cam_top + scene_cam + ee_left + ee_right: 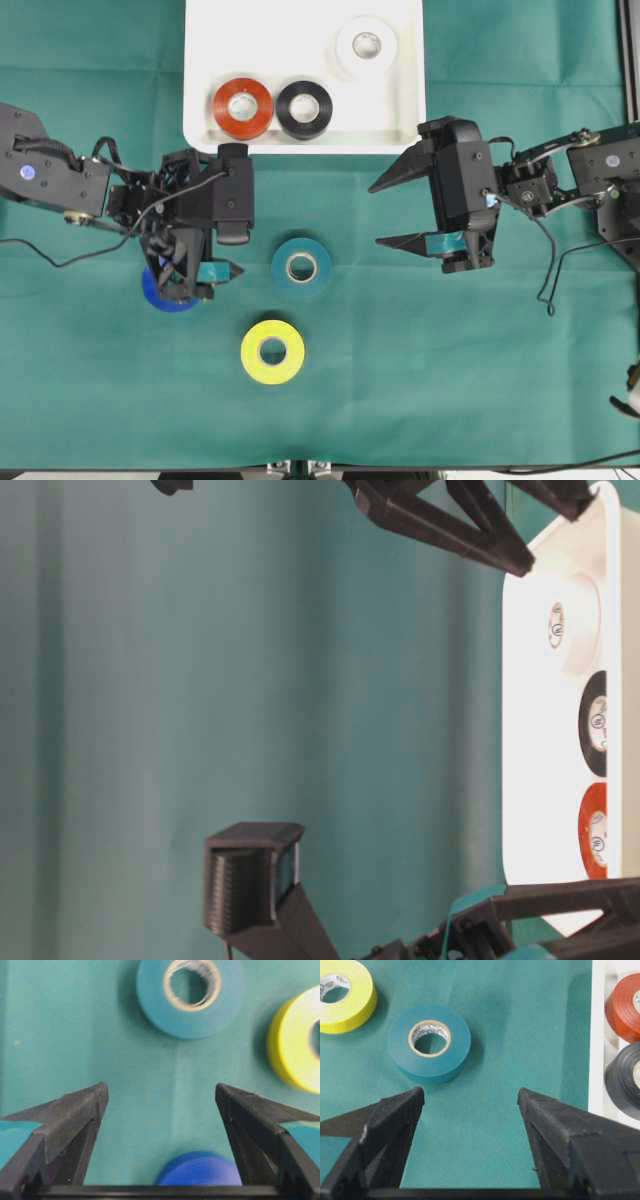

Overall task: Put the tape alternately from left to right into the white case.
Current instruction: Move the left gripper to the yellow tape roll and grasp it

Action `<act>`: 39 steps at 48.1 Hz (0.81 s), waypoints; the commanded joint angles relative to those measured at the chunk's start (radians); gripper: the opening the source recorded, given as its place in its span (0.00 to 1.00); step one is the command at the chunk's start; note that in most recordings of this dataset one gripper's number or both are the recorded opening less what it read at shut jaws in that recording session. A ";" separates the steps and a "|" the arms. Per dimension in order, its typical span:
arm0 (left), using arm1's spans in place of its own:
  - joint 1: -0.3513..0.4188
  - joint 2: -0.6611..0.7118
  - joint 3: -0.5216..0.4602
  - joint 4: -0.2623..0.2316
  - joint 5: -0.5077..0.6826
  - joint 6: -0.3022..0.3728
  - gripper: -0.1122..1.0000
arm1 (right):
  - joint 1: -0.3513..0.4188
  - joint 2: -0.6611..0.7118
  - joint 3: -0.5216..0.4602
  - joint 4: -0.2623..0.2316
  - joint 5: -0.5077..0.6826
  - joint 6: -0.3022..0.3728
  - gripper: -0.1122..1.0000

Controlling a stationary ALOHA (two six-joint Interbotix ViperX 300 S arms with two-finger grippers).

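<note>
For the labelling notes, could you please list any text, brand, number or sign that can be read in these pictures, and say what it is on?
No text can be read in any view.
Teal roll: small dark print inside the pale core, too small to read.
Yellow roll: the same kind of core print, blurred.
White roll, black roll and red-orange roll in the white case: round core marks, illegible.

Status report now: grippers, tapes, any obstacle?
Left gripper open over blue roll; right gripper open, empty. Red, black, white in white case. Teal, yellow on cloth.
</note>
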 commanded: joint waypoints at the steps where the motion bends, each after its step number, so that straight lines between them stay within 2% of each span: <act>1: -0.028 -0.017 -0.037 -0.003 -0.006 -0.049 0.86 | 0.003 -0.017 -0.008 -0.002 -0.006 -0.002 0.83; 21: -0.146 0.083 -0.117 -0.002 0.040 -0.337 0.86 | 0.003 -0.017 0.003 -0.002 -0.008 -0.006 0.83; 29: -0.153 0.135 -0.158 -0.003 0.064 -0.431 0.86 | 0.003 -0.017 0.012 -0.002 -0.008 -0.006 0.83; 39: -0.156 0.167 -0.189 -0.003 0.066 -0.471 0.86 | 0.003 -0.017 0.031 -0.003 -0.011 -0.006 0.83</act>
